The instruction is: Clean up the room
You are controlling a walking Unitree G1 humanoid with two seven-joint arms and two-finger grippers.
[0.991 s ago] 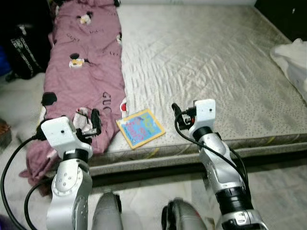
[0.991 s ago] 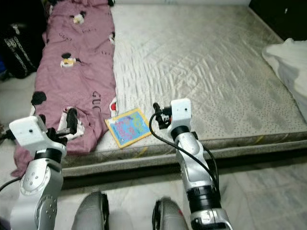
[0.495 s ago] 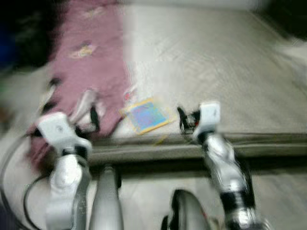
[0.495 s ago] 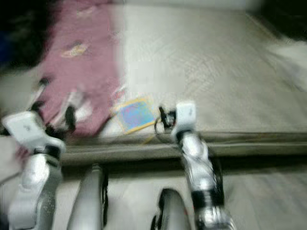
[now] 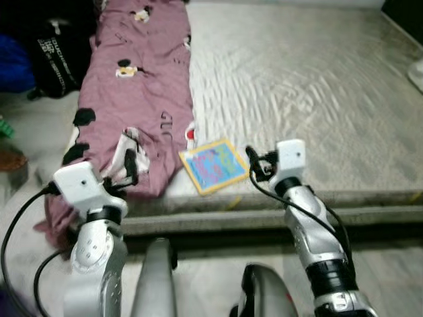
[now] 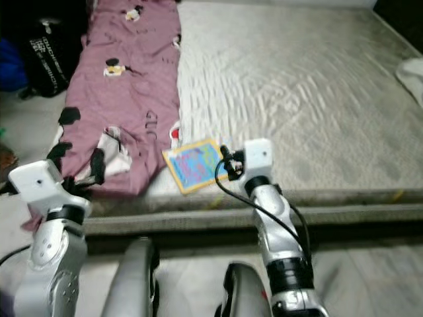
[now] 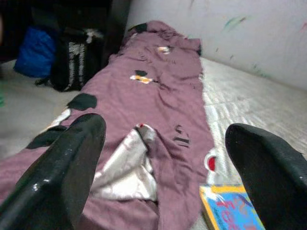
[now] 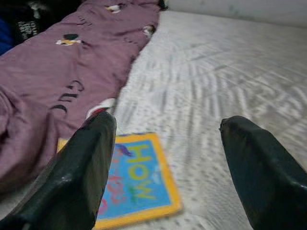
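Note:
A thin book (image 5: 215, 166) with a blue cover and yellow border lies flat near the front edge of the grey mattress (image 5: 310, 86). Beside it, a purple blanket (image 5: 135, 99) with cartoon prints runs along the mattress's left side and hangs over the front corner. My right gripper (image 5: 254, 160) hovers just right of the book, open and empty; the right wrist view has the book (image 8: 129, 187) low between its fingers (image 8: 81, 172). My left gripper (image 5: 129, 169) is held over the blanket's front fold, open too, with the blanket (image 7: 144, 110) ahead of it.
A black bag (image 5: 56, 46) and a blue item (image 5: 13, 66) sit on the floor left of the bed. Something white (image 5: 418, 66) lies at the mattress's right edge. My legs (image 5: 155, 277) stand on pale floor close to the bed's front.
The whole picture has shifted after a blurred stretch, so the camera moved; bed and book now sit further right and slightly higher in view. Both arms keep the same raised pose.

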